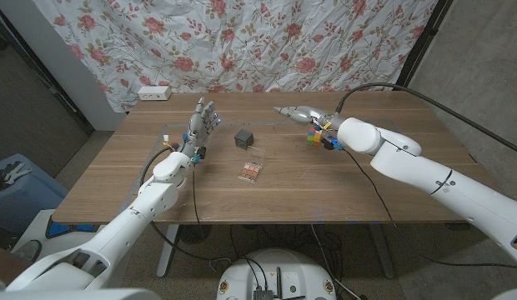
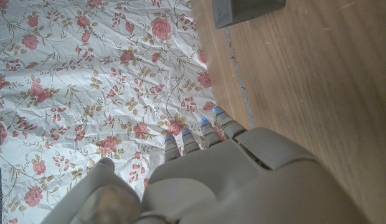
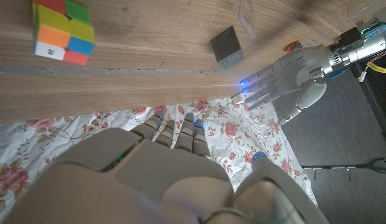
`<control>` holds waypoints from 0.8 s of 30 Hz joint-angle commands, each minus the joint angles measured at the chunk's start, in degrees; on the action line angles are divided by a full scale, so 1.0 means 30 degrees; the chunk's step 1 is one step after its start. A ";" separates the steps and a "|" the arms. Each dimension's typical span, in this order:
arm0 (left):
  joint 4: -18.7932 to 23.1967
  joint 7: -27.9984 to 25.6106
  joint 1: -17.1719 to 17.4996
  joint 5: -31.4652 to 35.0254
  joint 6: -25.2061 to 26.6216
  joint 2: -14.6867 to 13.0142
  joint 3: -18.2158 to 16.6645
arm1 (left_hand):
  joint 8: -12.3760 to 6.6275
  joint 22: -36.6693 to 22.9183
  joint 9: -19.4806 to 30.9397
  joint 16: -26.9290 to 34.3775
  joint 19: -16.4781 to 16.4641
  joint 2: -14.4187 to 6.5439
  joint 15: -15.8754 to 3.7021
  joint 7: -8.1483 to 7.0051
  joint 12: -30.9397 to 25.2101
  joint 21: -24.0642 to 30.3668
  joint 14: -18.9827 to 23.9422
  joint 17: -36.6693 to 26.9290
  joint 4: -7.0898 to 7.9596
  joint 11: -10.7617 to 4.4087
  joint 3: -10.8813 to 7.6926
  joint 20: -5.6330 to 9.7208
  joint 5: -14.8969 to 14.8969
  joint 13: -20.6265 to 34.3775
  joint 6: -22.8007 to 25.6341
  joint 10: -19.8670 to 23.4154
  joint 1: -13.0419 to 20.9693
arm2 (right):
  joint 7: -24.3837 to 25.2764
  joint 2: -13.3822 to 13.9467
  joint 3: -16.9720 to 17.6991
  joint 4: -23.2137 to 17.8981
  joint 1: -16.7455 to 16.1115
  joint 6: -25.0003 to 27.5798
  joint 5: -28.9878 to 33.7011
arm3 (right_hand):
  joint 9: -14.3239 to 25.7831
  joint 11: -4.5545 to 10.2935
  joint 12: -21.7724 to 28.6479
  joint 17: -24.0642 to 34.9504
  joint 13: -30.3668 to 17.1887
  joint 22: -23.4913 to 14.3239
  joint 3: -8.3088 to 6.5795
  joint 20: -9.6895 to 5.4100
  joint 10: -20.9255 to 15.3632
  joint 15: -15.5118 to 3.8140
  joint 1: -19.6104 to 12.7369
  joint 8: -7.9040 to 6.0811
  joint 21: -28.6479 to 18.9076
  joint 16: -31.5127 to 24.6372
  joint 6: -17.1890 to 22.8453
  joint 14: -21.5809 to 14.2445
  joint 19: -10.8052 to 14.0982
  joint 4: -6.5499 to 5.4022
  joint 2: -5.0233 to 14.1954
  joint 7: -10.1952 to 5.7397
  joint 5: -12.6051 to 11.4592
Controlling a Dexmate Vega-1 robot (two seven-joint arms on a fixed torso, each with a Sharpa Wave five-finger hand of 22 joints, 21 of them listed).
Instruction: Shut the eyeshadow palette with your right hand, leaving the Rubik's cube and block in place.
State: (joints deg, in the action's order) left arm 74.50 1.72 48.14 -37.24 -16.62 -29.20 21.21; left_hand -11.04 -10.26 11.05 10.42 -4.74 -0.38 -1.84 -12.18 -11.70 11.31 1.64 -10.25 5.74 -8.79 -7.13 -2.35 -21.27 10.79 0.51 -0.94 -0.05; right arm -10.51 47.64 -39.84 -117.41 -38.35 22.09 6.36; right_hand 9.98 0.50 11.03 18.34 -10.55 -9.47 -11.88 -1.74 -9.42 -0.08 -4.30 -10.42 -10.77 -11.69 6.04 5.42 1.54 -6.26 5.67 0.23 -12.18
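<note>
Floral cloth is hung behind the worktop (image 1: 358,200). Mid-worktop, the eyeshadow palette (image 1: 253,165) is left open, block (image 1: 244,137) behind it. Right hand (image 1: 302,116), fingers straight and holding nothing, is kept above the Rubik's cube (image 1: 314,134), probably so it's not bumped. Left hand (image 1: 201,125) is parked upright, fingers apart.

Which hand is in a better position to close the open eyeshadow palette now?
By distance, neither clearly: the eyeshadow palette lies open between them. The right hand hangs raised and empty near the Rubik's cube; the left hand stands open beside the grey block. The task names the right.
</note>
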 commanded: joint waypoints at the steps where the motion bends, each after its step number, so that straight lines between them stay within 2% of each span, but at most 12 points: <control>1: -0.0026 0.0007 -0.0003 0.0000 -0.0015 0.0001 0.0000 | -0.0099 -0.0071 0.0080 0.0113 -0.0140 -0.0147 -0.0439 -0.0134 -0.0101 0.0082 0.0068 -0.0098 0.0013 -0.0169 -0.0145 -0.0024 -0.0072 0.0080 -0.0030 0.0018 0.0113 | -0.1549 -0.0740 -0.1265 0.0323 0.1165 0.0416 0.0779 | 0.0061 -0.0025 0.0133 0.0000 -0.0042 -0.0039 0.0000 -0.0120 -0.0212 0.0048 0.0085 -0.0210 -0.0129 -0.0159 0.0205 -0.0156 0.0289 -0.0107 0.0463 0.0124 -0.0102; 10: -0.0011 0.0001 0.0000 -0.0001 -0.0004 -0.0005 -0.0002 | -0.0098 -0.0071 0.0080 0.0110 -0.0139 -0.0147 -0.0469 -0.0134 -0.0095 0.0082 0.0058 -0.0098 0.0014 -0.0180 -0.0144 -0.0040 -0.0071 0.0080 -0.0032 0.0005 0.0112 | -0.1934 -0.1189 -0.1736 0.0420 0.1418 0.0748 0.1067 | 0.0064 -0.0088 0.0182 -0.0158 -0.0081 -0.0039 -0.0046 -0.0044 -0.0415 0.0089 0.0093 -0.0240 -0.0258 -0.0287 0.0347 -0.0624 0.0789 -0.0046 0.0381 0.0063 -0.0142; 24: -0.0006 0.0000 0.0002 -0.0003 -0.0002 -0.0008 -0.0004 | -0.0097 -0.0071 0.0080 0.0122 -0.0135 -0.0146 -0.0447 -0.0134 -0.0100 0.0081 0.0087 -0.0098 0.0013 -0.0147 -0.0144 -0.0018 -0.0071 0.0080 -0.0036 0.0016 0.0113 | -0.2987 -0.1543 -0.2406 0.1270 0.2047 0.0473 0.1071 | 0.0059 -0.0107 0.0247 -0.0363 -0.0108 -0.0035 -0.0096 -0.0017 -0.0764 0.0074 0.0093 -0.0216 -0.0290 -0.0374 0.0409 -0.1082 0.1203 0.0055 0.0245 0.0348 -0.0168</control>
State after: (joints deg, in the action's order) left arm 74.47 1.74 48.13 -37.24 -16.66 -29.22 21.21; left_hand -11.04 -10.26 11.05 10.42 -4.73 -0.38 -1.84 -12.18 -11.70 11.31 1.64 -10.25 5.74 -8.79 -7.13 -2.35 -21.27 10.78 0.51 -0.94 -0.06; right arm -17.29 44.04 -45.27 -115.38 -33.73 24.07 9.16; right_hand 9.98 0.01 11.48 17.28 -10.83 -9.46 -11.88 -1.94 -11.16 -0.07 -4.30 -10.82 -11.49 -12.58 7.26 2.47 4.61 -6.25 5.67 1.01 -12.18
